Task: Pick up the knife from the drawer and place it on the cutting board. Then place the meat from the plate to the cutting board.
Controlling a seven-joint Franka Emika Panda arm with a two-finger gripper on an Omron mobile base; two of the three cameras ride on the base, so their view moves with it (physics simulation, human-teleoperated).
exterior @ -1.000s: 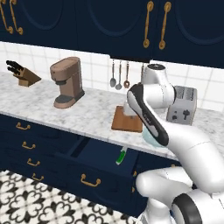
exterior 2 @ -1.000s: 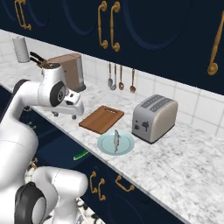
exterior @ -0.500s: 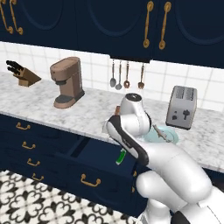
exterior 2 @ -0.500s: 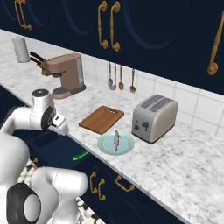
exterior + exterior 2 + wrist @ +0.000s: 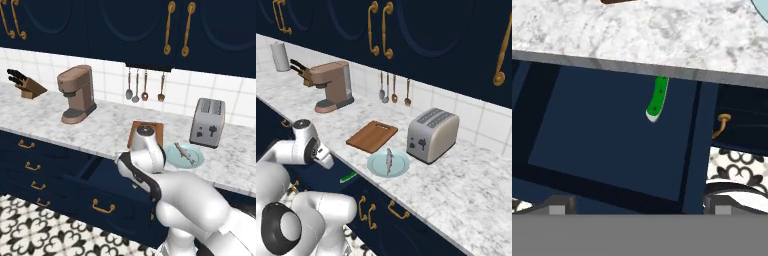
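The knife [image 5: 656, 99] lies in the open navy drawer [image 5: 602, 130]. Its green handle sticks out from under the marble counter edge, which hides the blade. My gripper [image 5: 637, 207] hangs above the drawer, open, fingertips [image 5: 560, 205] wide apart with nothing between them. From the right base the knife [image 5: 348, 177] shows just right of my hand [image 5: 325, 158]. The brown cutting board [image 5: 372, 136] lies on the counter, and next to it the teal plate [image 5: 376, 165] carries the fish-shaped meat [image 5: 389, 161]. In the left base view my arm covers part of the cutting board [image 5: 150, 129]. The drawer [image 5: 107, 200] is pulled out.
A toaster [image 5: 432, 134] stands right of the plate, a brown coffee machine [image 5: 331, 87] to the left, a knife block [image 5: 24, 85] further left. Utensils [image 5: 144, 87] hang on the tiled wall. Narrower drawers with brass handles [image 5: 27, 145] sit left of the open one.
My arm has swung down from above the counter by the cutting board to low over the open drawer. The gripper has stayed open, and the knife, meat and board have not moved.
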